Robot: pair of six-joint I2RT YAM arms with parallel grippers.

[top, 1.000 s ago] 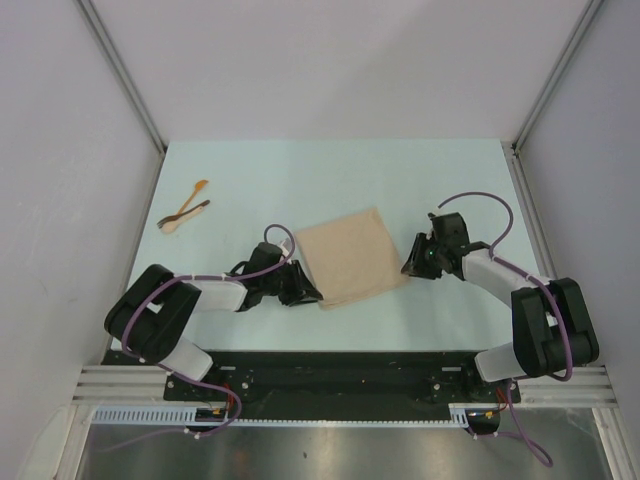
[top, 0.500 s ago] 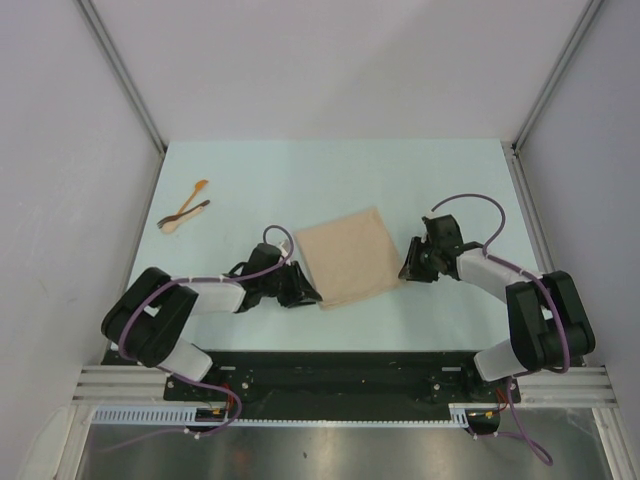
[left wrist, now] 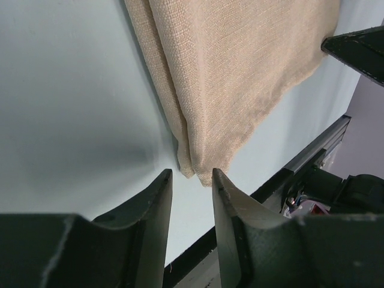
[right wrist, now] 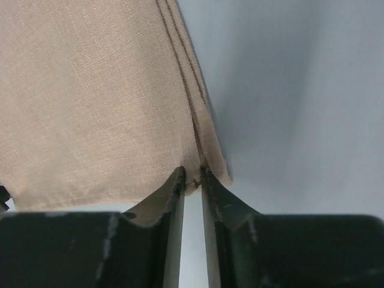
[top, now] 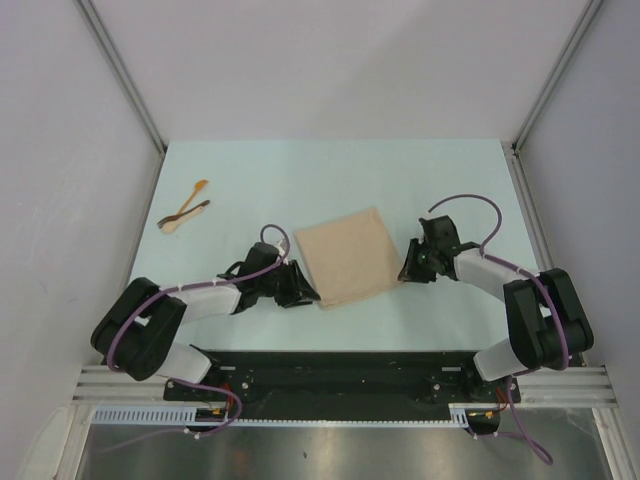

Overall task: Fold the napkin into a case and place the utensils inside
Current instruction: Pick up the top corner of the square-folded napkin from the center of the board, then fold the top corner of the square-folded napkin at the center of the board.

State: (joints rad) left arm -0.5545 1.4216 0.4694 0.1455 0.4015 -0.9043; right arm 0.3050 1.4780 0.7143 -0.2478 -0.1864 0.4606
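The napkin [top: 348, 258] lies folded at the centre of the top view. The utensils [top: 184, 206] lie well apart from it at upper left. The left gripper [left wrist: 191, 175] stands apart, with a cloth corner at its mouth but ungripped. The right gripper [right wrist: 192, 174] is nearly together around the layered corner; clamping cannot be confirmed. Risk: a lift catches only some layers, so the fold opens or skews.

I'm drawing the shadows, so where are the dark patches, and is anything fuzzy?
Left wrist view: a soft grey shadow lies on the table beside the napkin; the left gripper, close to the lens, looks dark and slightly soft. Right wrist view: a faint shadow right of the napkin, weave sharp. Top view: even light, hardly any shadows.
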